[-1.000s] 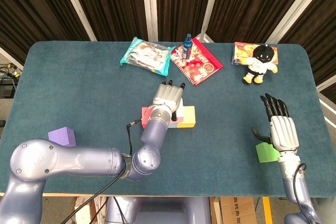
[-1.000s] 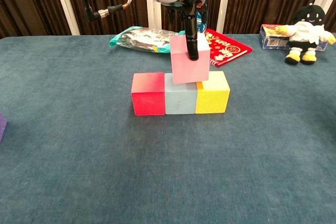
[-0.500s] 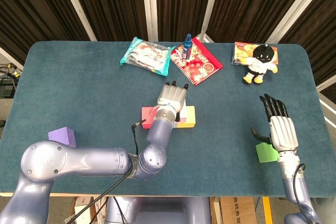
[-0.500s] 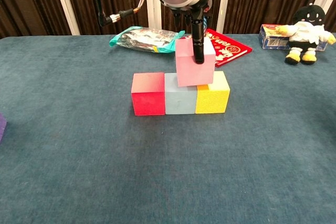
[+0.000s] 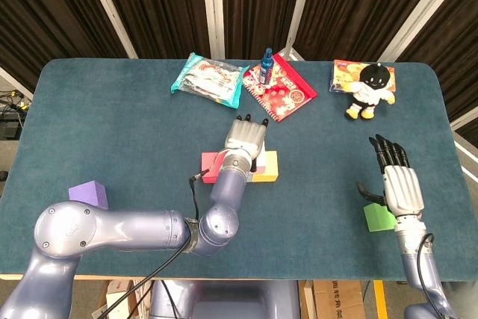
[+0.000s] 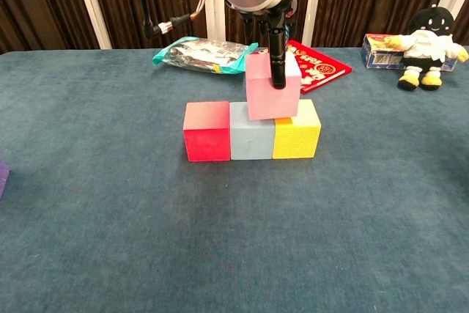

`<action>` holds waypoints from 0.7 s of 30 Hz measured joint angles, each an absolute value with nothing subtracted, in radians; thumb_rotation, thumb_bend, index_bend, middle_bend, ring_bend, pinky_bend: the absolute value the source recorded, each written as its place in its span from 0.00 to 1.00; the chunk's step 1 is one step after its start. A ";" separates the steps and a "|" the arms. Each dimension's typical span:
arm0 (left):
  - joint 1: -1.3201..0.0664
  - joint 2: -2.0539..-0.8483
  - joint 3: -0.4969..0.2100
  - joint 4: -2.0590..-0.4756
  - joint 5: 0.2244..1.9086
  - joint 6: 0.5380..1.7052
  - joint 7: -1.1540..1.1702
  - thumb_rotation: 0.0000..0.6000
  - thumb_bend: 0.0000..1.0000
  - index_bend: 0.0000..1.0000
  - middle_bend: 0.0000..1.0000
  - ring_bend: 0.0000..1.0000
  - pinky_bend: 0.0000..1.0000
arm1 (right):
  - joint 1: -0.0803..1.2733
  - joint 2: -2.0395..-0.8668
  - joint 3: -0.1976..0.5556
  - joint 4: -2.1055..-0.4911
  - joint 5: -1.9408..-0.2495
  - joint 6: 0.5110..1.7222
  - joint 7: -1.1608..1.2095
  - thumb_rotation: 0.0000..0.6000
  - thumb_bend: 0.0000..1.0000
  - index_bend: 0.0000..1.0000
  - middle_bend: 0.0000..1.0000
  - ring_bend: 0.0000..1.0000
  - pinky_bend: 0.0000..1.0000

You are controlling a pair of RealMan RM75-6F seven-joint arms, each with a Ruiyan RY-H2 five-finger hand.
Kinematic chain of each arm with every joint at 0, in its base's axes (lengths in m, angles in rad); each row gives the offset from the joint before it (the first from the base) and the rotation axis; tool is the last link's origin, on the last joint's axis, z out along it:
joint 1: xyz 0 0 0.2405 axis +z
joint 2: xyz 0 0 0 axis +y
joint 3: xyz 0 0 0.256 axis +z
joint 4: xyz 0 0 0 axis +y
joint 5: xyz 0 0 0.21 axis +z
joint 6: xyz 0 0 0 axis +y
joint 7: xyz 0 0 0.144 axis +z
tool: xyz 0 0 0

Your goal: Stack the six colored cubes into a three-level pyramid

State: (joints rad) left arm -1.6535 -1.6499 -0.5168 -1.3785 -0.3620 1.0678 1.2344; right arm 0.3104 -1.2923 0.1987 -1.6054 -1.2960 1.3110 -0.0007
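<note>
Six cubes are on the blue table [image 5: 89,125]. Three sit in one touching row: a red cube [image 6: 207,130], a light blue cube [image 6: 251,130] and a yellow cube [image 6: 297,128]. One pink cube [image 6: 271,87] is on top, tilted a little, over the seam between the light blue and yellow ones. The left hand [image 5: 246,140] grips this pink cube from above, a dark finger [image 6: 277,56] running down its front face. One purple cube [image 5: 89,193] lies well apart near the table's left edge. One green cube [image 5: 380,217] lies just beside the right hand [image 5: 398,181], which holds nothing, fingers stretched out and apart.
</note>
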 measured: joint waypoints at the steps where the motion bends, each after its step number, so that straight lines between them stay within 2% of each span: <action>1: -1.652 -1.652 -0.519 -1.376 -0.361 1.067 1.235 1.00 0.24 0.00 0.38 0.05 0.11 | 0.310 -1.292 0.199 -1.606 -1.296 1.310 -0.001 1.00 0.33 0.00 0.00 0.00 0.00; 21: -1.643 -1.681 -0.551 -1.352 -0.345 1.068 1.258 1.00 0.24 0.00 0.37 0.05 0.11 | 0.310 -1.289 0.199 -1.610 -1.289 1.300 0.002 1.00 0.33 0.00 0.00 0.00 0.00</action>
State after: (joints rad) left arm -1.6428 -1.6810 -0.5509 -1.3519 -0.3454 1.0683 1.2579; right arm 0.3101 -1.2890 0.1992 -1.6099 -1.2892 1.3000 0.0022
